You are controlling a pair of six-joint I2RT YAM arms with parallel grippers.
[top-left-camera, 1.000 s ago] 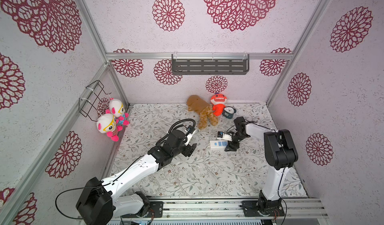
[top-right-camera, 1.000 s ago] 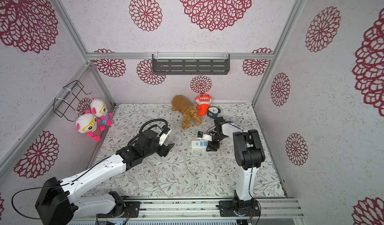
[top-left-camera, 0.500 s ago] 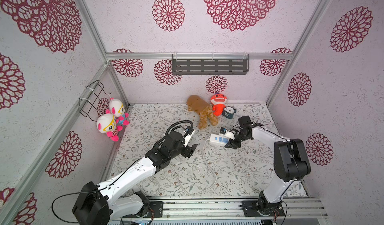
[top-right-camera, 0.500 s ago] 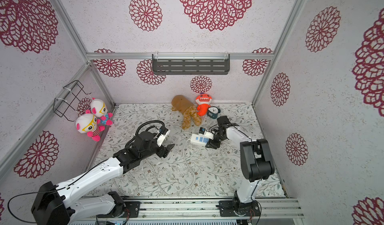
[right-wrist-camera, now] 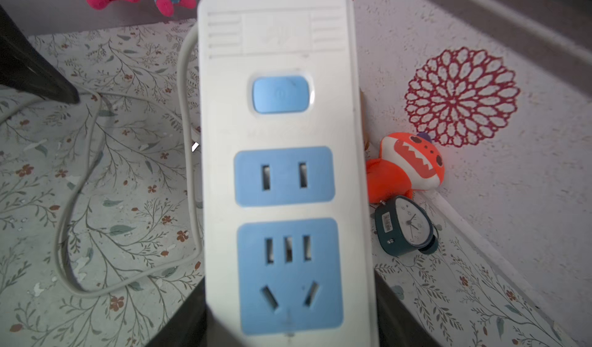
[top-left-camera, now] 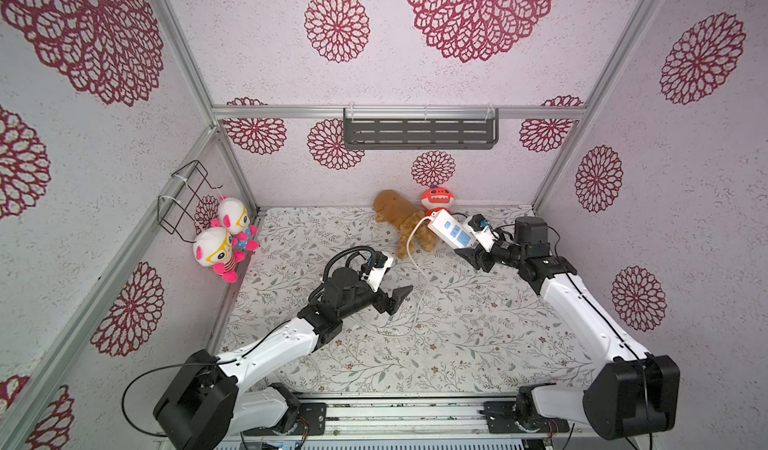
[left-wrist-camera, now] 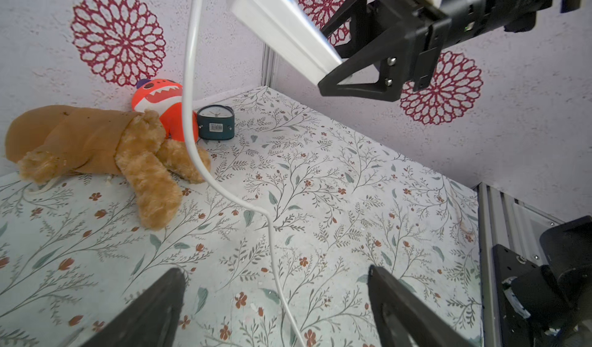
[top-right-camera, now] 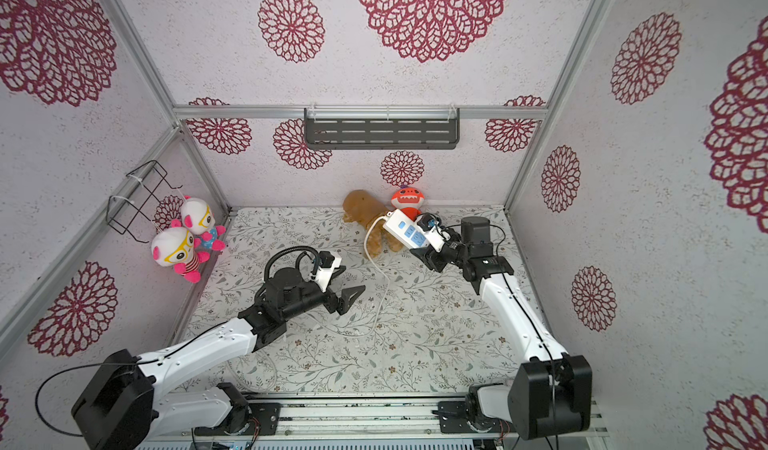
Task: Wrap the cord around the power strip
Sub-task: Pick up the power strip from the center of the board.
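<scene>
A: Right fingers (left-wrist-camera: 358, 79)?
B: Pinching one end of the strip (top-left-camera: 451, 230), which is held clear of the bench (top-left-camera: 478, 344) near the back wall, sockets facing up.
A: Left fingers (left-wrist-camera: 153, 307)?
B: Spread wide, gripping nothing, high over the bench.
A: The cord (left-wrist-camera: 192, 105)?
B: It hangs from the strip's free end down to the bench. In the left wrist view it runs between the left fingers. None is wound on the strip.

Inventory count.
Power strip (top-left-camera: 452, 230): one.
White cord (left-wrist-camera: 188, 89): one.
Robot arms: two, left arm (top-left-camera: 270, 348) and right arm (top-left-camera: 582, 311).
White-and-pink dolls (top-left-camera: 216, 252): two, left of frame in both top views.
Brown plush dog (top-left-camera: 390, 207): one.
Orange plush shark (top-left-camera: 435, 198): one.
Small clock (left-wrist-camera: 215, 123): one, beside the shark.
Wire basket (top-left-camera: 166, 198): one.
Grey shelf (top-left-camera: 419, 133): one, upper centre.
</scene>
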